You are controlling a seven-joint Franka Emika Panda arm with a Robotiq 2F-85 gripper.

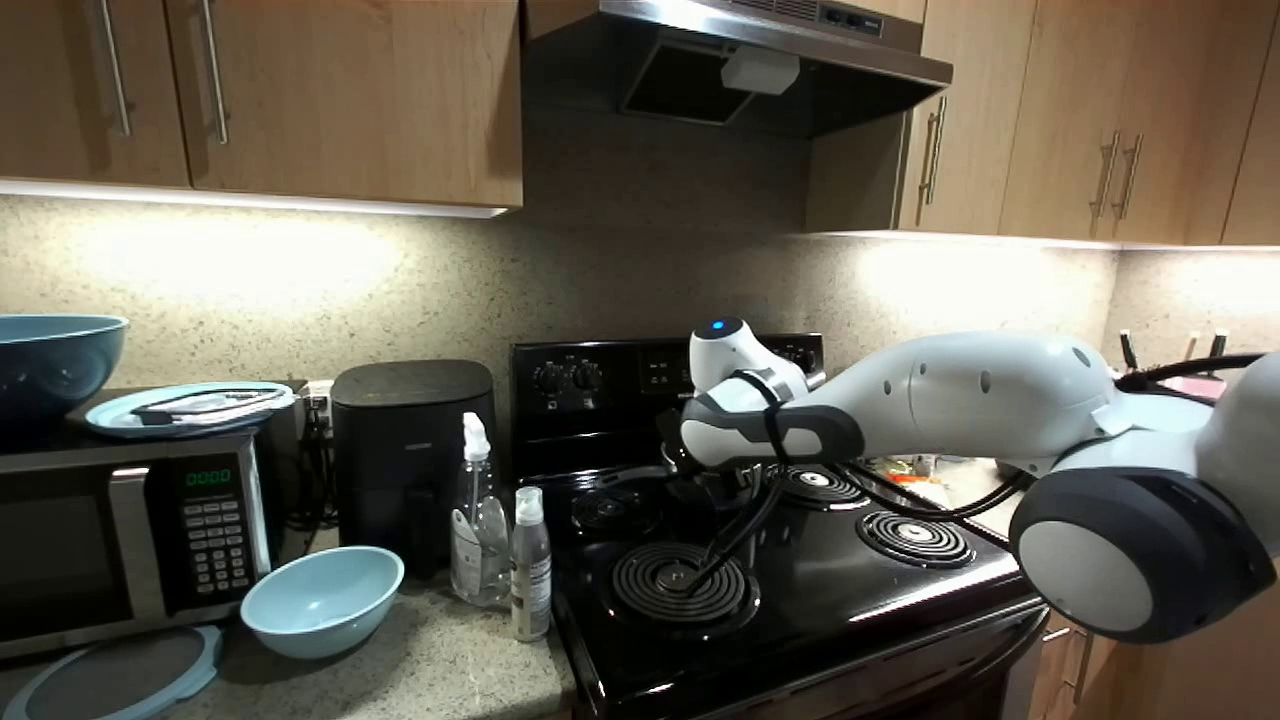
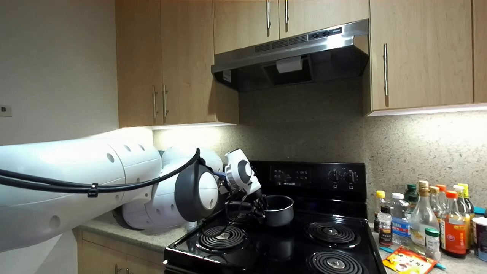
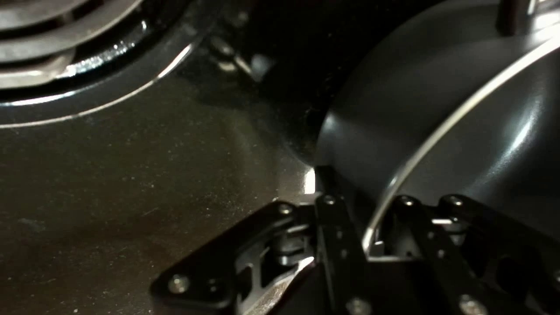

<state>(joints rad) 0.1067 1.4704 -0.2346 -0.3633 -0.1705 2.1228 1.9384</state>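
The tool [image 3: 369,210] pinches the rim [image 3: 420,151] of a dark pot [image 2: 279,215]. Its two black fingers [image 3: 341,245] are close together, one outside the pot and one inside, and the thin, shiny rim goes between them. The pot is over the black stove [image 1: 820,585], in the middle part, with the round burners [image 2: 331,231] around it. Its reflection [image 2: 279,249] shows lower down on the shiny top with a gap in between, so the pot seems to hang just above the stove. The big white arm [image 1: 980,390] goes across above the stove, and black cables [image 2: 129,187] run along it. On the desk [image 1: 430,650] next to the stove, in an exterior view, there is a clear spray bottle [image 1: 480,550], a small bottle [image 1: 531,575] with a white cap, and a light blue bowl [image 1: 322,610]. A microwave [image 1: 60,550] sits by the bowl. On the far side of the stove from these, in an exterior view, the desk has lots of bottles [image 2: 454,228] and a red and yellow packet [image 2: 409,262].
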